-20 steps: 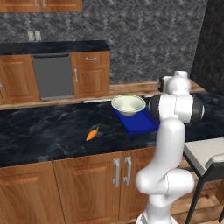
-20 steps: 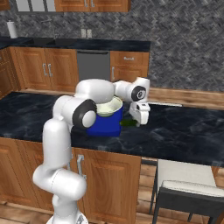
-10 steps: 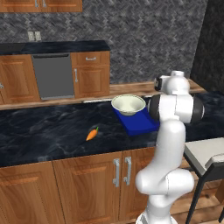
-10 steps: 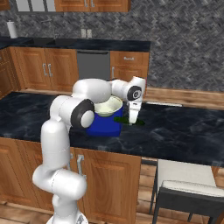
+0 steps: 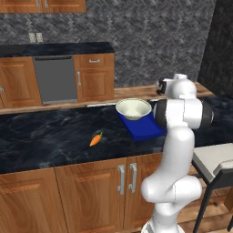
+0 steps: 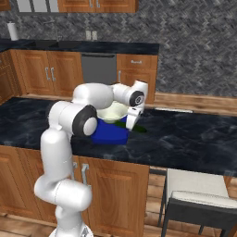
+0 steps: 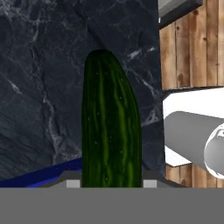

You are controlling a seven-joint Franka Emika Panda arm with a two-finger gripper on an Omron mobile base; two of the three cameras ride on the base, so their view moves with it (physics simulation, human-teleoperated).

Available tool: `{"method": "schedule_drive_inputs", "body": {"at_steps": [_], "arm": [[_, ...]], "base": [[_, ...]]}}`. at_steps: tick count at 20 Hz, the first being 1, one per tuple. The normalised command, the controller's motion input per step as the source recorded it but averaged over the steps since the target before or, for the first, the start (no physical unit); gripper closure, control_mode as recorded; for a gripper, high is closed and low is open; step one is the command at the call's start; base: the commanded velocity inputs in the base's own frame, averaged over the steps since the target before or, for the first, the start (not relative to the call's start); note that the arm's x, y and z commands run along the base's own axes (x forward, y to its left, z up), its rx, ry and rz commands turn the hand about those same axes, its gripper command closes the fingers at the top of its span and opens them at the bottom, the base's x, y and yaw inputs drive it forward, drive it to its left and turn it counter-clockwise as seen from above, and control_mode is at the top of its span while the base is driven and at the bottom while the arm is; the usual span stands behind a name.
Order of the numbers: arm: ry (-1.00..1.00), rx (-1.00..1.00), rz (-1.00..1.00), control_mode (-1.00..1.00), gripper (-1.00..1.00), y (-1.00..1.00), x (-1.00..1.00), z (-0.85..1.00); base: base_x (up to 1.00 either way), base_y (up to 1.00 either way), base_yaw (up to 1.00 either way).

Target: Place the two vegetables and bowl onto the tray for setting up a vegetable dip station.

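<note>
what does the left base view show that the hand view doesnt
Left base view alone: the carrot lying on the dark counter, apart from the tray, and the bowl sitting on the blue tray.

Hand view alone: the dark green vegetable close up, running between the end effector fingertips.

Both: the dark marble counter and a bit of the blue tray's edge.

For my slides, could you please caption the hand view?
Gripper closed on a dark green vegetable above the dark marble counter, blue tray edge below.
</note>
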Motion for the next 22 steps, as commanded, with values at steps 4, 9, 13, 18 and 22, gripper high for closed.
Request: {"method": "schedule_drive_inputs", "body": {"at_steps": [4,9,13,18,22], "arm": [[-0.03,-0.02,-0.05,-1.0,1.0,0.29,0.0,-0.01],[-0.07,-0.03,0.0,-1.0,1.0,0.24,0.0,-0.01],[-0.1,-0.03,0.0,-1.0,1.0,0.22,0.0,-0.04],[-0.1,-0.03,0.0,-1.0,1.0,0.21,0.05,-0.06],[-0.09,-0.01,0.0,-1.0,1.0,0.17,0.08,-0.06]], "base": [[0.0,0.0,0.0],[0.0,0.0,0.0],[0.0,0.0,0.0],[0.0,0.0,0.0],[0.0,0.0,0.0]]}}
